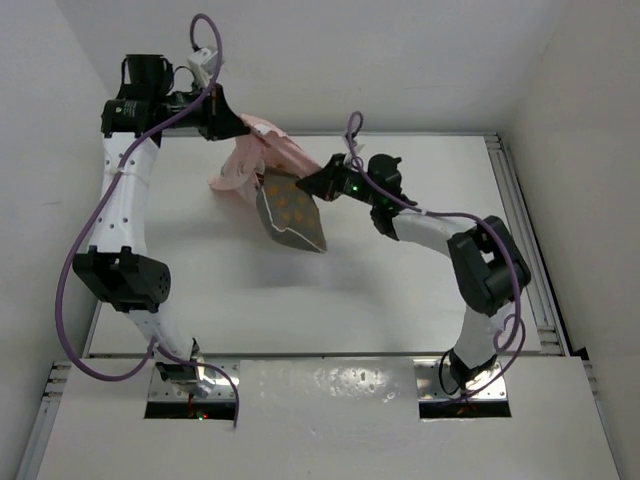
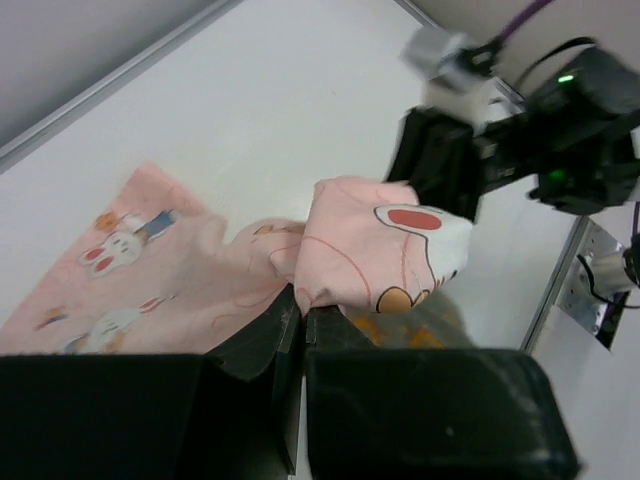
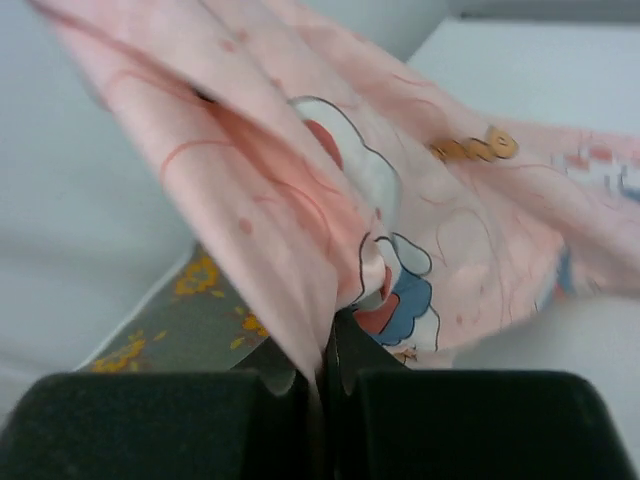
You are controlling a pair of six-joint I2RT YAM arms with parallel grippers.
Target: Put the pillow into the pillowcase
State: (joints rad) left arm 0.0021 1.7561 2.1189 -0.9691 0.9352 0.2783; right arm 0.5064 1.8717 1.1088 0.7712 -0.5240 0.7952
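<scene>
Over by the far edge of the counter [image 1: 400, 280], left of its middle, both arms meet at the pillowcase [image 1: 250, 160]. The pink cloth, printed with little cartoon rabbits, is bunched up and lifted between them. One flat part of it lies spread on the counter toward the far-left corner.

The left pincer [image 2: 300, 318] has its fingers pressed together, clamped on a fold of the pillowcase. The right pincer [image 3: 325, 355] is likewise closed, gripping another edge of the pink cloth from the opposite side. The two pincers are near each other, with a hump of fabric between them.

The pillow [image 1: 292, 215], a thin grey pad with an orange-yellow flower print, sits just beneath the cloth that the right pincer grips. Its far end is tucked under the pink fabric, and its near end slants out uncovered toward the middle of the counter. I cannot tell whether the covered end is inside the pillowcase or only underneath it.
</scene>
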